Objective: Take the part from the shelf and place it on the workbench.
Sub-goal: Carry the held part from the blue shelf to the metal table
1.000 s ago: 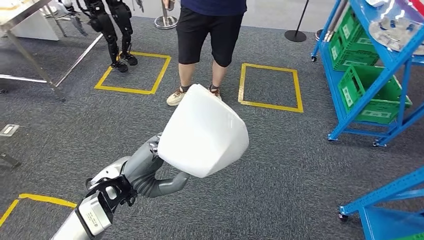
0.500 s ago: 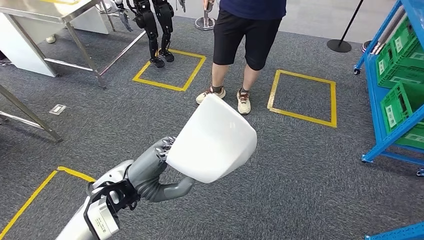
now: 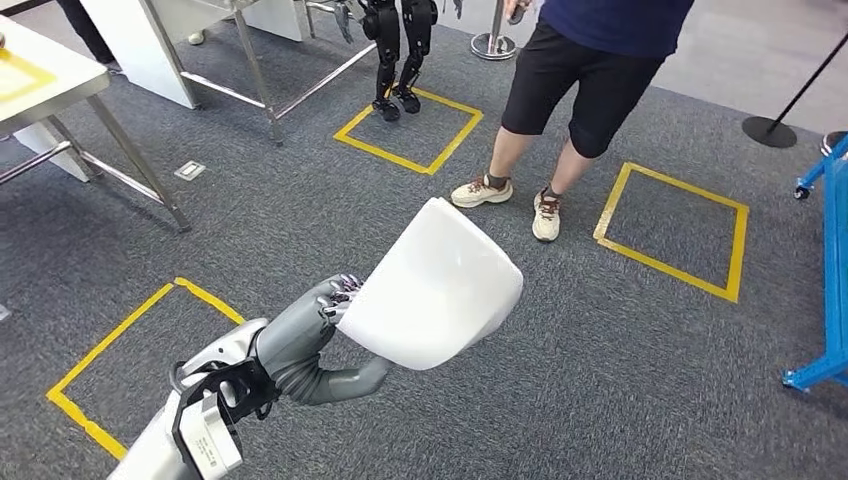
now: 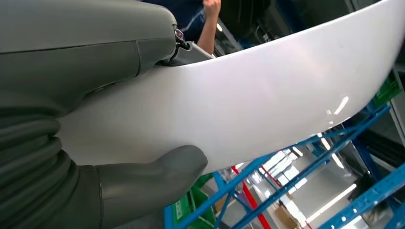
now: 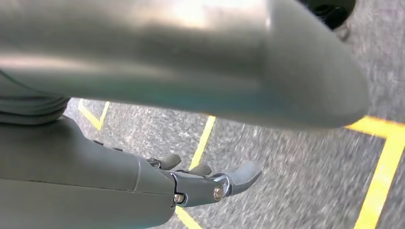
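Note:
The part is a large white curved shell (image 3: 435, 288), carried in the air in front of me. My left hand (image 3: 305, 340) grips its near edge, thumb under and fingers over the rim. In the left wrist view the white shell (image 4: 248, 100) spans the picture, with the grey thumb (image 4: 153, 174) pressed against its underside. My right hand (image 5: 210, 183) hangs over the grey carpet with its fingers loosely apart and nothing in them. A corner of the workbench (image 3: 40, 80), white-topped with yellow tape, stands at the far left.
A person in dark shorts (image 3: 590, 75) stands ahead, feet (image 3: 515, 200) near a yellow floor square (image 3: 675, 230). Another robot's legs (image 3: 400, 50) stand in a second square. A metal table frame (image 3: 260, 70) is at the back left. A blue shelf foot (image 3: 825, 365) is at the right edge.
The whole view has swung left: the blue shelves have slid out to the right and the workbench corner has come in at the left. My left hand still holds the shell the same way.

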Available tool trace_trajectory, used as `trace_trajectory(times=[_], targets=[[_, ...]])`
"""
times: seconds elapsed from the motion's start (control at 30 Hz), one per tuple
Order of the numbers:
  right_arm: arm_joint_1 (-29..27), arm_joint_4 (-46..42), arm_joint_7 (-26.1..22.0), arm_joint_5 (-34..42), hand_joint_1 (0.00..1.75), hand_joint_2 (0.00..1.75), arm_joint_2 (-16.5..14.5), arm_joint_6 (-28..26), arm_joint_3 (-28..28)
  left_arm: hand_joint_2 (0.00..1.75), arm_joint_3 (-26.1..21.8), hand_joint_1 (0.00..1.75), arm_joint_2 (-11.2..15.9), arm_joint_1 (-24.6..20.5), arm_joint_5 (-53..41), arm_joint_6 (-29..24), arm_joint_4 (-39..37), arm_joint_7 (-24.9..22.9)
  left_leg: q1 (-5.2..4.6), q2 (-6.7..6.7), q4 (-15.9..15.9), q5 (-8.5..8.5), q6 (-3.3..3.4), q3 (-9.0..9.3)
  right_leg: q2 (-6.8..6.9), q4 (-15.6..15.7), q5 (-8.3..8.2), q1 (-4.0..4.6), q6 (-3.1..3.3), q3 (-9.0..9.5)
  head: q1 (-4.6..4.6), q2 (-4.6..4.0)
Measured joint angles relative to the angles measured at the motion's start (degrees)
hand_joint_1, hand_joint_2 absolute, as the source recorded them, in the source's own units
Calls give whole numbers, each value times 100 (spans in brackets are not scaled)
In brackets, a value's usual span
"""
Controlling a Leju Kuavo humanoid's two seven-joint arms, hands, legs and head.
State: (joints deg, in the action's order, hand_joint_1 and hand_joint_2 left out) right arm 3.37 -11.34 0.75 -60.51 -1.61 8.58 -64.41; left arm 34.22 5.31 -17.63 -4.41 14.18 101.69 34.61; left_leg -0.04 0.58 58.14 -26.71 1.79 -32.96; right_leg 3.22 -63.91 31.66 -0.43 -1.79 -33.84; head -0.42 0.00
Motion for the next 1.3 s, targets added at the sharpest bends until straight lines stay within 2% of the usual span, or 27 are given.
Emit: trace_trajectory(times=[0.07,0.1,0.13,0.2,0.27,0.33,0.4,0.47,0.53,0.6,0.63,0.67,0.7,0.73,0.8,0.83,0.9,0.93,1.0,1.03,1.07,1.1,1.13,1.17,1.2,1.23,1.3], targets=[[-29,0,14,8,0,0,-6,-2,0,175,2,175,-21,-34,-5,34,-13,-12,5,-149,6,17,21,-32,-245,-750,353,-15,-36,-369,32,0],[-43,0,19,14,0,0,-7,-6,-1,175,3,175,-25,-37,-5,55,-20,-20,4,-231,14,21,23,-43,-274,-995,415,-16,-43,-501,41,0],[-52,0,20,22,0,0,-7,-10,-1,175,3,175,-28,-39,-5,74,-26,-28,3,-315,25,24,21,-51,-287,-1045,365,-17,-42,-544,46,0],[-50,0,13,38,0,0,-6,-16,-2,175,3,175,-40,-50,-5,119,-31,-44,6,-476,49,28,4,-55,-374,-485,-21,-22,-19,-301,56,0],[-42,0,-2,44,0,0,-4,-16,-2,175,4,175,-66,-66,-5,150,-31,-59,3,-614,74,31,-40,-73,-615,258,-313,-30,11,34,65,0],[-36,0,-11,45,0,0,-4,-16,-2,175,8,175,-90,-74,-4,171,-32,-79,8,-726,77,46,-111,-111,-712,530,-356,-17,36,145,71,0],[-28,0,-16,46,0,0,-11,-16,-2,175,13,175,-96,-75,-3,181,-31,-89,20,-808,63,66,-182,-150,-577,561,-385,-15,90,149,73,0],[-27,0,-24,47,0,0,-19,-16,-2,175,19,175,-94,-89,-3,185,-31,-89,3,-606,259,-66,-226,-260,-437,607,-410,-37,176,163,39,0],[-40,0,-26,47,0,0,-20,-16,-2,175,26,175,-93,-105,-3,187,-34,-89,-5,-270,890,-426,-257,-549,-283,626,-407,-35,232,168,-9,0],[-53,0,-24,49,0,0,-20,-18,-3,175,30,175,-90,-104,-3,193,-52,-89,20,-146,1572,-710,-297,-864,-115,623,-397,-25,242,166,-27,0],[-53,0,-23,54,0,0,-20,-18,-4,175,32,175,-86,-102,-2,202,-67,-87,32,-124,1679,-706,-313,-906,-33,622,-391,-25,238,168,-31,0],[-51,0,-24,59,0,0,-21,-19,-5,175,32,175,-82,-101,6,221,-84,-82,45,-97,1552,-594,-325,-827,46,620,-384,-26,228,175,-35,0],[-48,0,-26,65,0,0,-22,-18,-6,175,33,175,-78,-104,17,245,-101,-72,54,-39,1220,-411,-330,-643,121,617,-372,-28,212,190,-39,0],[-46,0,-32,75,0,0,-22,-18,-8,175,33,175,-75,-112,33,275,-120,-56,55,106,795,-243,-328,-416,186,611,-355,-23,188,208,-45,0],[-45,0,-53,91,0,0,-22,-16,-20,175,34,175,-73,-135,69,326,-162,-23,39,332,205,-69,-263,-98,296,590,-313,11,127,240,-46,0],[-41,0,-64,99,0,0,-21,-16,-31,175,36,175,-73,-144,83,345,-183,-12,25,378,106,-67,-220,-54,347,585,-299,29,96,254,-40,0],[-30,0,-80,105,0,0,-22,-11,-53,175,39,175,-74,-154,93,374,-215,-1,17,235,100,-59,-132,-71,453,591,-281,35,33,286,-21,0],[-25,0,-92,105,0,0,-23,-7,-60,175,40,175,-77,-162,95,386,-226,1,25,168,93,-47,-99,-74,398,562,-246,19,-7,292,-16,0],[-26,0,-120,103,0,0,-26,2,-64,175,45,175,-99,-198,96,402,-245,1,54,30,77,-19,-35,-76,76,206,-14,-16,-74,148,10,0],[-34,0,-132,102,0,0,-28,1,-66,175,47,175,-112,-214,96,409,-257,1,58,-40,77,-13,-16,-83,-121,-150,171,-30,-94,-19,26,0],[-45,0,-140,100,0,0,-29,0,-68,175,50,175,-125,-225,95,418,-270,-5,57,-115,78,-9,-2,-90,-230,-559,352,-33,-102,-230,39,0],[-58,0,-144,99,0,0,-29,-2,-69,175,52,175,-132,-226,93,427,-283,-13,55,-197,80,-8,4,-94,-274,-906,467,-32,-104,-420,48,0],[-66,0,-146,98,0,0,-29,-3,-69,175,53,175,-133,-222,90,434,-292,-22,52,-282,83,-7,4,-93,-287,-1072,467,-31,-99,-531,52,0],[-69,0,-150,94,0,0,-29,-3,-70,175,54,175,-134,-220,86,441,-298,-32,51,-368,87,-6,2,-89,-299,-1012,349,-33,-88,-534,58,0],[-67,0,-154,87,0,0,-29,-3,-70,175,55,175,-137,-218,81,446,-301,-41,51,-452,91,-4,-2,-83,-334,-729,138,-37,-71,-425,62,0],[-64,0,-157,78,0,0,-29,-3,-70,175,55,175,-143,-219,78,451,-301,-48,55,-530,95,-2,-9,-79,-436,-316,-99,-46,-51,-249,68,0],[-58,0,-158,62,0,0,-27,-3,-70,175,56,175,-164,-222,69,461,-299,-67,47,-674,109,3,-60,-95,-659,363,-364,-56,-19,43,76,0]])
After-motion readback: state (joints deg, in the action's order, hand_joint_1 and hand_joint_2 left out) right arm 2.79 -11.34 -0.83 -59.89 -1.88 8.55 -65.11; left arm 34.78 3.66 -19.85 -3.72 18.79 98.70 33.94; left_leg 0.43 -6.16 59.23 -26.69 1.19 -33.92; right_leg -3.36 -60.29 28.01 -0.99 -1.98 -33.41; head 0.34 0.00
